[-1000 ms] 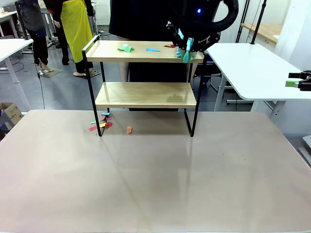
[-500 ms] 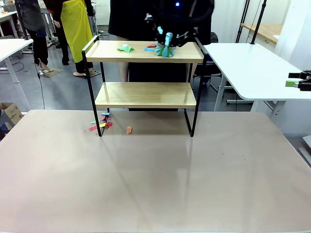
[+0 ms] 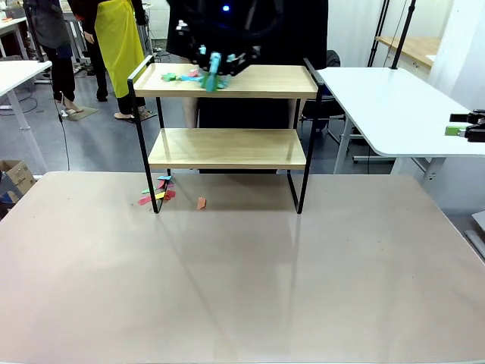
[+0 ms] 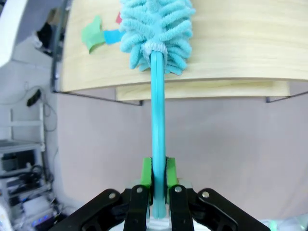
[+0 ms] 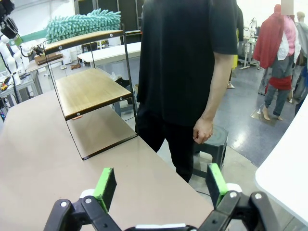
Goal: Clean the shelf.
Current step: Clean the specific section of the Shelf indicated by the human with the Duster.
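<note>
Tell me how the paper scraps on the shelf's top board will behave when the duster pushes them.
The scraps look thin and flat, so probably very light: they should slide easily on the shelf's smooth wood, perhaps flutter. The green one looks creased, so likely floppy; the duster's fluffy head may snag it.

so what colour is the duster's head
Turquoise, like the rest of the duster; shows best in the left wrist view.

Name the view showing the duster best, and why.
Left wrist view: the duster shows large, handle in the left gripper, head on the shelf. Front view shows it small; right wrist view, its head side-on.
</note>
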